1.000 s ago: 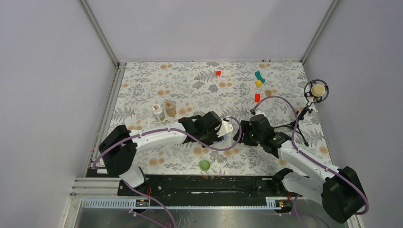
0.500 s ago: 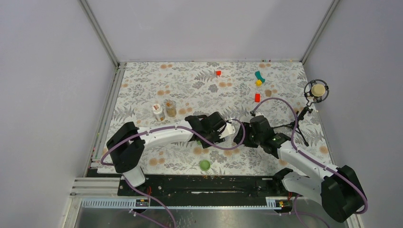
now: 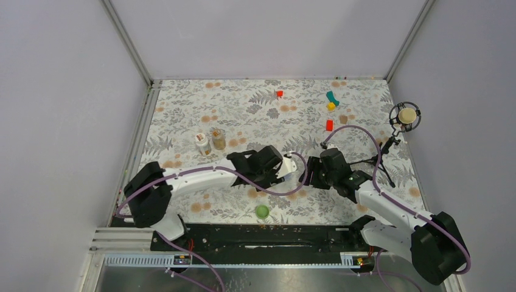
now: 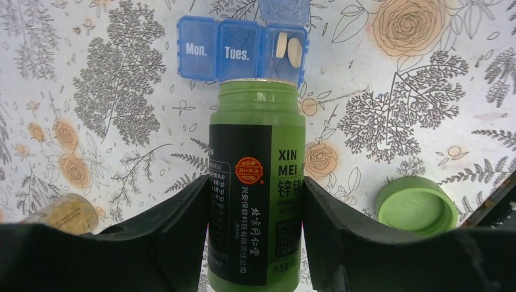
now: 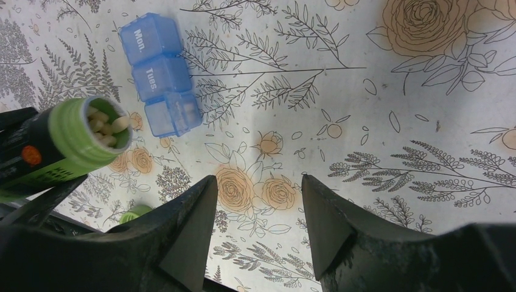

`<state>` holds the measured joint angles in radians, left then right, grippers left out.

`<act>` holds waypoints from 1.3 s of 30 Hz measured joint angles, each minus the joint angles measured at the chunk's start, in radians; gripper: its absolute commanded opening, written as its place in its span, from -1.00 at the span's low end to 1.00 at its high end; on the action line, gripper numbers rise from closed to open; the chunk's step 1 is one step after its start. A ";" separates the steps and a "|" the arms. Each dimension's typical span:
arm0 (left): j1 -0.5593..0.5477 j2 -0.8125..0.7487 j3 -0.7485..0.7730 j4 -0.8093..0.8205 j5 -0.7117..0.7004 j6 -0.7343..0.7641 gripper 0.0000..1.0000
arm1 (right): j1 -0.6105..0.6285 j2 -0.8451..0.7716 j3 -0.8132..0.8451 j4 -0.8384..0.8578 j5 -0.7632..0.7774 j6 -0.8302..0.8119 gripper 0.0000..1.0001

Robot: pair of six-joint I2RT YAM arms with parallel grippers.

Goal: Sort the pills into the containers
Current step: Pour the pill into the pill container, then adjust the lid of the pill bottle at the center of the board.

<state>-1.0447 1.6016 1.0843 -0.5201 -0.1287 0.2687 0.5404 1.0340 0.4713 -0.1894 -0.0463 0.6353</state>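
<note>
Left fingers (image 4: 176, 234) grip green bottle (image 4: 255, 201) (uncapped) beside pill box (image 4: 234, 42).

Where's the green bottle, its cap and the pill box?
green bottle (image 4: 243, 207): left wrist view, black label.
green cap (image 4: 415, 204): left wrist view, its lower right.
blue pill box (image 5: 159, 74): right wrist view, Tues. lid.

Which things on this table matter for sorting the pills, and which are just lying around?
For the job: green bottle, blue pill box, pills in its open compartment, green cap.
Lying about: red blocks, teal block, yellow block, small jars.
</note>
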 measured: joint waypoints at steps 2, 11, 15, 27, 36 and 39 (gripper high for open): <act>0.000 -0.048 -0.033 0.020 0.000 -0.008 -1.00 | 0.000 0.000 0.000 0.000 0.000 0.003 0.21; 0.029 -0.307 -0.168 0.162 0.002 -0.050 -1.00 | -0.001 -0.021 0.000 0.010 -0.029 0.025 0.24; 0.061 -0.430 -0.230 0.282 0.007 -0.082 -1.00 | -0.003 -0.041 -0.003 0.023 -0.053 0.028 0.26; 0.165 -0.771 -0.504 1.027 0.016 -0.257 -1.00 | 0.002 -0.010 -0.004 0.048 -0.145 0.013 0.43; 0.292 -0.670 -0.575 1.369 0.080 -0.457 -1.00 | 0.169 0.026 0.003 0.060 -0.208 -0.063 0.45; 0.312 -0.649 -0.621 1.444 0.112 -0.504 -1.00 | 0.243 0.061 0.011 0.068 -0.206 -0.081 0.39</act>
<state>-0.7322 0.9524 0.4637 0.9234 -0.0166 -0.2352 0.7834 1.0950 0.4820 -0.1215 -0.2523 0.5541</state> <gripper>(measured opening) 0.522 0.722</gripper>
